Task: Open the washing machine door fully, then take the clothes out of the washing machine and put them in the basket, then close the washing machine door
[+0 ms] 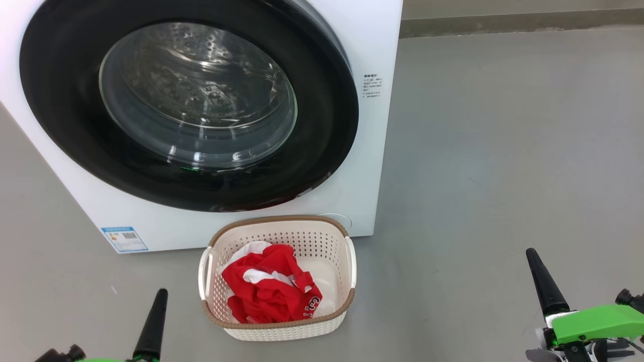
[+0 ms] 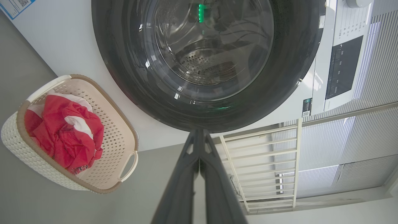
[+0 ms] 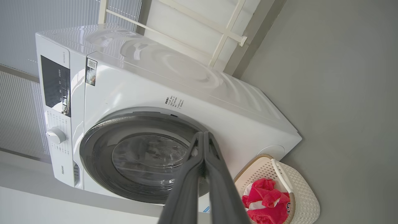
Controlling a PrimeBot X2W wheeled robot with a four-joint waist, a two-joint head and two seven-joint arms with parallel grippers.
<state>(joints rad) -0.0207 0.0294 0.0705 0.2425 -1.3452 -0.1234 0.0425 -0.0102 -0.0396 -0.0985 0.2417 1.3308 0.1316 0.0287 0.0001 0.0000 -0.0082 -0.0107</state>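
Note:
The washing machine stands white at the upper left of the head view. Its door lies flat against the front, black rim around clear glass. On the floor in front sits the cream basket holding the red and white clothes. My left gripper is shut and empty, low at the left. My right gripper is shut and empty at the lower right. Both stay apart from basket and door.
Grey floor spreads wide to the right of the machine. A white slatted rack and ribbed wall panels stand beside the machine. The control panel with a knob runs along the machine's top front.

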